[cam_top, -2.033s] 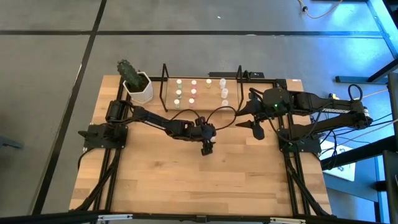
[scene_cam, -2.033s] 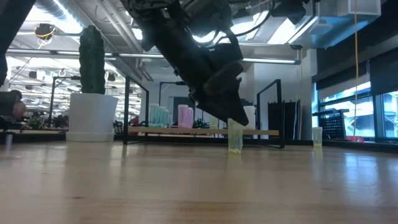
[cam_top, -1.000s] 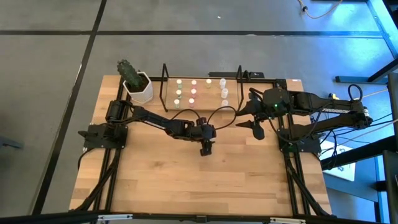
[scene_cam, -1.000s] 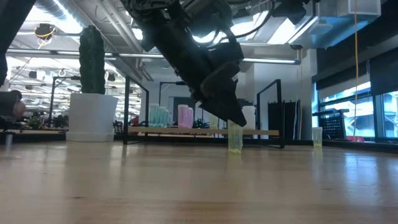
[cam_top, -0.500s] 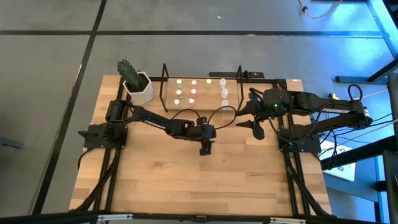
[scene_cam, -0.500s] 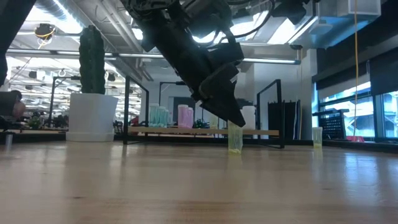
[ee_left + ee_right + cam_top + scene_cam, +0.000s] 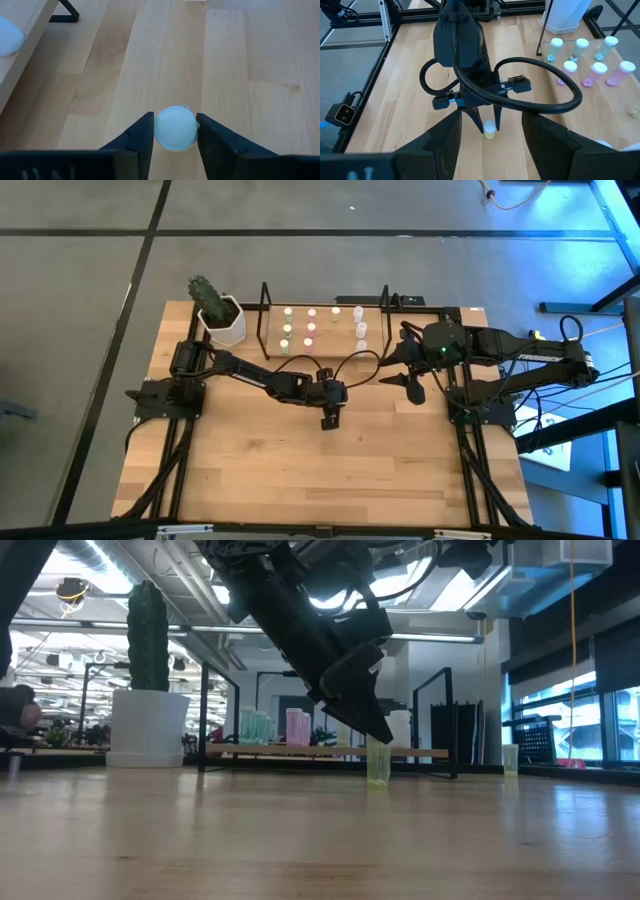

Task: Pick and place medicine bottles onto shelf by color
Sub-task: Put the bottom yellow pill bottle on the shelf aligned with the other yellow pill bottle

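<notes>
Bottle (image 7: 174,128) between our left gripper's (image 7: 174,135) two dark fingers: a tiny cylinder seen from above as a pale whitish round top, its clear body tinted yellow-green where the low view catches it (image 7: 377,762). It stands upright on the bare wooden table (image 7: 300,470), near the middle and just in front of the shelf (image 7: 325,326). We see each finger (image 7: 137,140) drawn in tight against the cap's sides, touching or all but touching it; the bottle's base is on the boards.

From our right wrist camera the same bottle (image 7: 490,130) shows as a small pale dot under the left gripper's (image 7: 489,127) downward-pointing tip, with the arm's black cable looping around it.

Behind it, the shelf is a low black wire rack with a light wooden floor, set along the table's far edge. Other bottles (image 7: 310,327) stand on it in short rows by colour: green ones (image 7: 555,45) toward the cactus side, pink ones (image 7: 596,71) next, whiter ones (image 7: 361,330) farther toward the right arm.

Our right gripper (image 7: 413,390) hangs above the table just in front of the shelf's right end, fingers parted and holding nothing.

A white pot with a cactus (image 7: 221,315) sits at the table's far left corner, beside the shelf.
</notes>
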{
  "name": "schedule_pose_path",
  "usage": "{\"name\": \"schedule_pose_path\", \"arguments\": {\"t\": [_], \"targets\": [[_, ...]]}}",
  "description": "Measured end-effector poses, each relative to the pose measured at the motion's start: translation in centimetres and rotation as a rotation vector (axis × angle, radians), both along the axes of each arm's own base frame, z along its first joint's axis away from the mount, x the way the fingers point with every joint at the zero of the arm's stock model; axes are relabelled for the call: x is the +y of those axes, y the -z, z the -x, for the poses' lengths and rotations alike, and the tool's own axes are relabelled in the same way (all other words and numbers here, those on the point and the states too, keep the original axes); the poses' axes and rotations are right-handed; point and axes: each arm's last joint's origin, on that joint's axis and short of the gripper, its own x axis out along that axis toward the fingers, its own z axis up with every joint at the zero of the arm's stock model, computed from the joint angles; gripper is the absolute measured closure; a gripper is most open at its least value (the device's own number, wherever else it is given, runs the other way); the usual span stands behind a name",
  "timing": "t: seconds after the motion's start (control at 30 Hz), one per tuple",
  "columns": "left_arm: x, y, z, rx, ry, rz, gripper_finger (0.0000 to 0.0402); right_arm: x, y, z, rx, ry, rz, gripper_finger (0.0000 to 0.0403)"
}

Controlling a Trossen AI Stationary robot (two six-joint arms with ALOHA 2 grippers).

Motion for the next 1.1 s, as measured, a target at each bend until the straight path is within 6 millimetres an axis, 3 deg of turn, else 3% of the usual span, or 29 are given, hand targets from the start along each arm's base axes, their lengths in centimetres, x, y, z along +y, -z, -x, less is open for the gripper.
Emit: {"name": "schedule_pose_path", "arguments": {"t": [0.67,1.1], "targets": [[0.0,-0.1,-0.1,-0.002,-0.001,0.001,0.0284,0.0,0.0,0.0,0.000,0.001,0.000,0.0194],[0.1,-2.8,-1.2,0.017,-0.003,-0.001,0.0284,0.0,0.0,0.0,0.000,0.001,0.000,0.0194]]}}
